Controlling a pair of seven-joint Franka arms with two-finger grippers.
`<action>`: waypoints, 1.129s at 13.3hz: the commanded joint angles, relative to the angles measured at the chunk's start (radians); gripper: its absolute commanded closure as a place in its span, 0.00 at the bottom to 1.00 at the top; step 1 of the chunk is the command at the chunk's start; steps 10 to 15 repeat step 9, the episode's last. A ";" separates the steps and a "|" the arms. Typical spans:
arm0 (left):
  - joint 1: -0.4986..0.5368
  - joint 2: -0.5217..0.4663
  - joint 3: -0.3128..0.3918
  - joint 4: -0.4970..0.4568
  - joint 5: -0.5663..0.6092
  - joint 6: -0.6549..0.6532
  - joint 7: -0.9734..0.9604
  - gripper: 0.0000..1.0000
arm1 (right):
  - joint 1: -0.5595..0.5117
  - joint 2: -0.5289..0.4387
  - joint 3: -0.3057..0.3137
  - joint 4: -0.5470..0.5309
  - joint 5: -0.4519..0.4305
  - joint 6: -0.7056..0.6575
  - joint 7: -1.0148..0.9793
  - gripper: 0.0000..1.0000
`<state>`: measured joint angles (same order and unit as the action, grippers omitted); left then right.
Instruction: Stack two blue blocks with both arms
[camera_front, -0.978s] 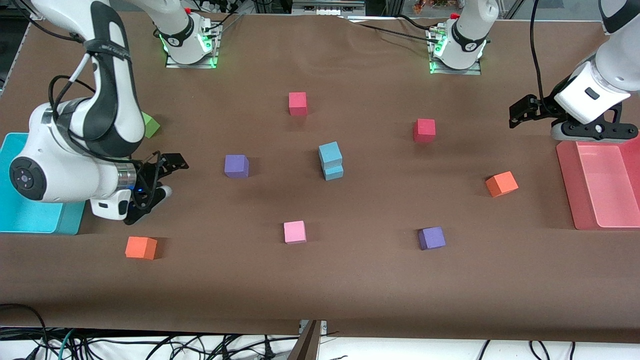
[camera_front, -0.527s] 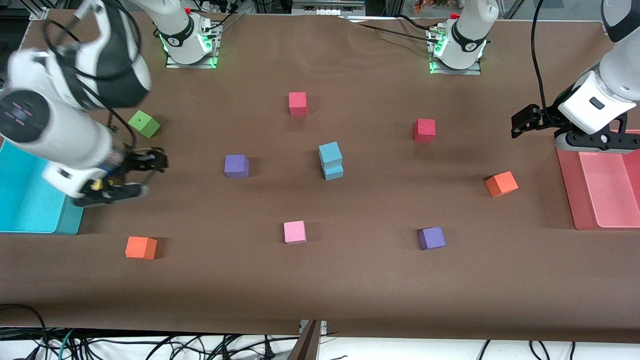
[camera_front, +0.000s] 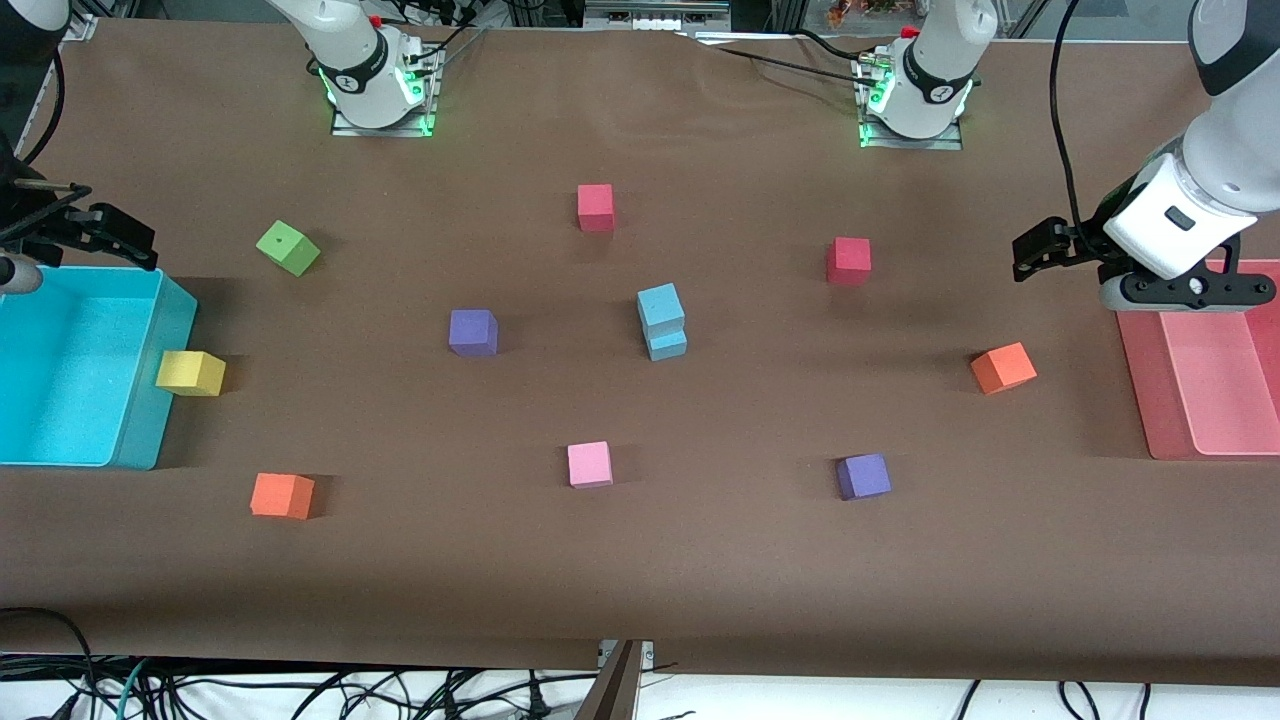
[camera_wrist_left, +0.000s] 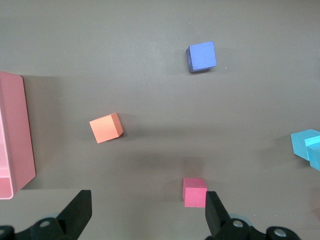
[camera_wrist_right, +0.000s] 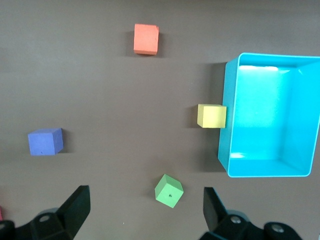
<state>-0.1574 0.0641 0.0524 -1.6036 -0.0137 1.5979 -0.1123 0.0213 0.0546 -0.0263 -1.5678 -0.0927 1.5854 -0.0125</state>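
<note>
Showing both blue blocks (camera_front: 662, 320) stacked, front view only.

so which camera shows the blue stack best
The front view: both blue blocks show whole, one sitting slightly askew on the other at mid-table. The left wrist view catches only their cut-off edge; the right wrist view misses them.

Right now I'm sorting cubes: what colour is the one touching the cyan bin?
Yellow cube; clearest in right wrist view.

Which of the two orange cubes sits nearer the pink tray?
The orange cube toward the left arm's end, close to the pink tray; the other orange cube lies near the cyan bin.
</note>
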 joint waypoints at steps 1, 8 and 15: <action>-0.007 0.010 -0.014 0.034 0.021 -0.023 -0.020 0.00 | -0.032 -0.053 0.025 -0.099 0.033 0.069 0.003 0.00; 0.013 0.014 -0.017 0.033 0.020 -0.021 -0.007 0.00 | -0.055 -0.071 0.023 -0.150 0.076 0.116 0.011 0.00; 0.033 0.010 -0.026 0.024 0.018 -0.016 -0.007 0.00 | -0.055 -0.071 0.023 -0.152 0.077 0.117 0.011 0.00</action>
